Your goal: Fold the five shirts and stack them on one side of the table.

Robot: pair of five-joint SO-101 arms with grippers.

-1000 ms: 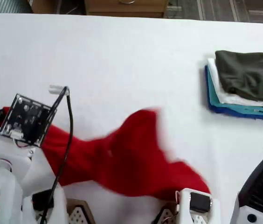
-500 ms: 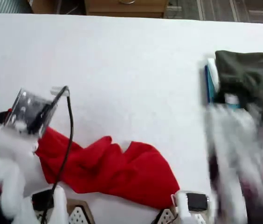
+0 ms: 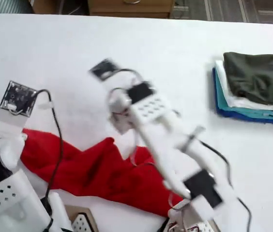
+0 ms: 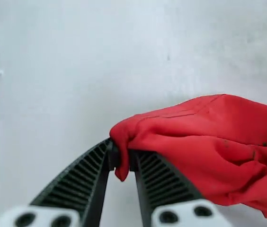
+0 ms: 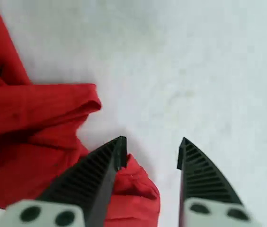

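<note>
The red shirt (image 3: pixel 102 169) lies crumpled and not folded. One edge of it is pinched in the left pincer (image 4: pixel 122 161), and another fold lies just under the right pincer (image 5: pixel 150 151). Four folded shirts, dark green above white, teal and blue, form a stack (image 3: pixel 252 89) well apart from both pincers.

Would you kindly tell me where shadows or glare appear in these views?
High view: even light on the table, no glare. Left wrist view: the red shirt darkens in its folds. Right wrist view: faint shadow under the shirt's edge by the right gripper.
</note>
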